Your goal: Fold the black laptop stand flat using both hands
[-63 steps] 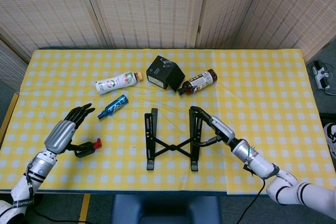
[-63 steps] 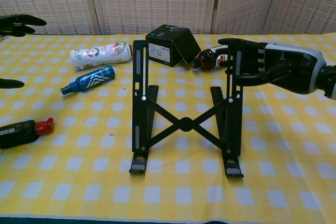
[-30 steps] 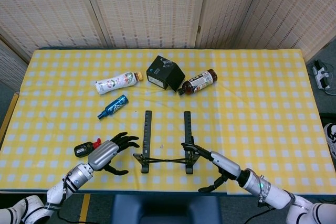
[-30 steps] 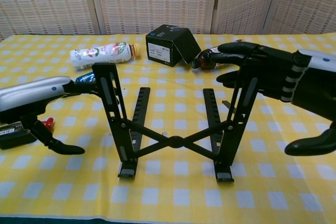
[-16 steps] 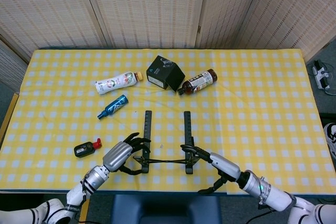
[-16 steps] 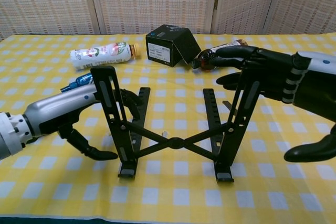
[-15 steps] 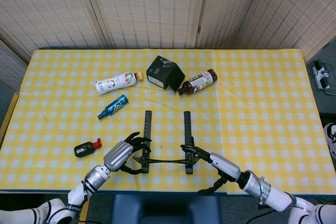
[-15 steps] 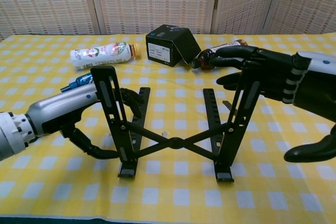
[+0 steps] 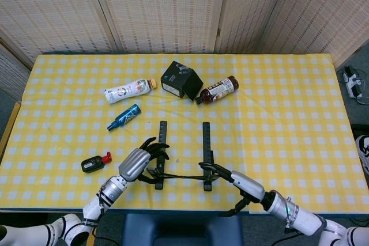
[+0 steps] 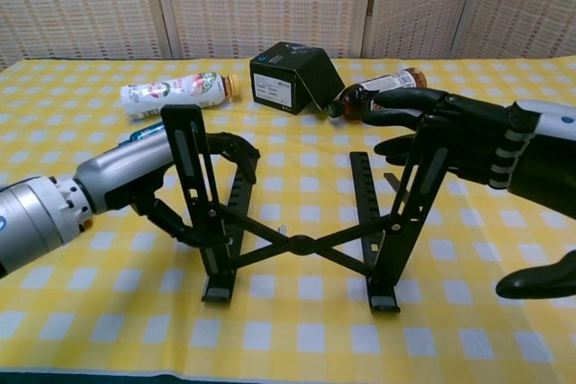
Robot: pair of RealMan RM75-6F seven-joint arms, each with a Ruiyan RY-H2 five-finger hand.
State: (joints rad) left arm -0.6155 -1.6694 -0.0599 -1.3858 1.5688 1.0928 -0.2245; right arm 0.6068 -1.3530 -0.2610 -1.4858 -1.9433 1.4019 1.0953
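Note:
The black laptop stand [image 10: 301, 245] stands on the yellow checked cloth near the front edge, its two uprights raised and joined by a crossed brace. From above, its rails [image 9: 162, 136] point away from me. My left hand [image 10: 135, 177] grips the left upright, fingers curled over it and thumb under. The fingers of my right hand [image 10: 468, 146] touch the top of the right upright, with the thumb held well apart. In the head view the left hand [image 9: 135, 165] and right hand [image 9: 239, 181] flank the stand.
Behind the stand lie a black box [image 9: 181, 80], a brown bottle [image 9: 217, 90], a white bottle [image 9: 130, 90] and a small blue bottle [image 9: 124, 117]. A black object with a red cap [image 9: 95, 163] lies left of my left hand. The table's front edge [image 9: 184, 207] is close.
My left hand has come in from the left and wrapped around the stand's left upright. The right hand has stayed against the right upright. The stand's uprights have swung up and toward me.

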